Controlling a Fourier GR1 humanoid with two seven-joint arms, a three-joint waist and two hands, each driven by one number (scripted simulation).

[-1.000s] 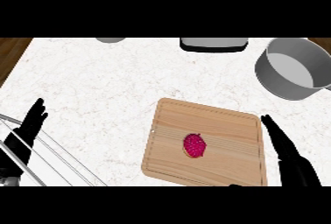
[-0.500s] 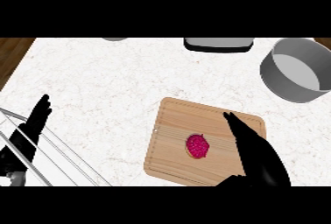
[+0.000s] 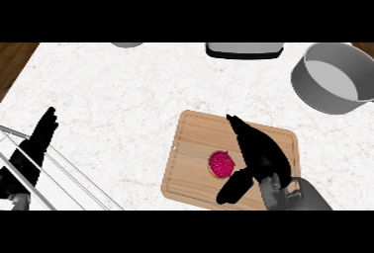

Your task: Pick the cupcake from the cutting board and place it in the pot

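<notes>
Right robot hand [image 3: 257, 150] now nearer, open beside cupcake [image 3: 221, 164] on cutting board [image 3: 197, 138], white marble counter [image 3: 131, 94].

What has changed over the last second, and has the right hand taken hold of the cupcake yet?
The right hand has moved left from the cutting board's right edge to just beside the cupcake, fingers straight, thumb below it. It has not closed on the cupcake, which lies where it did. The left hand rests open at the left edge; the pot at upper right is unchanged.
</notes>
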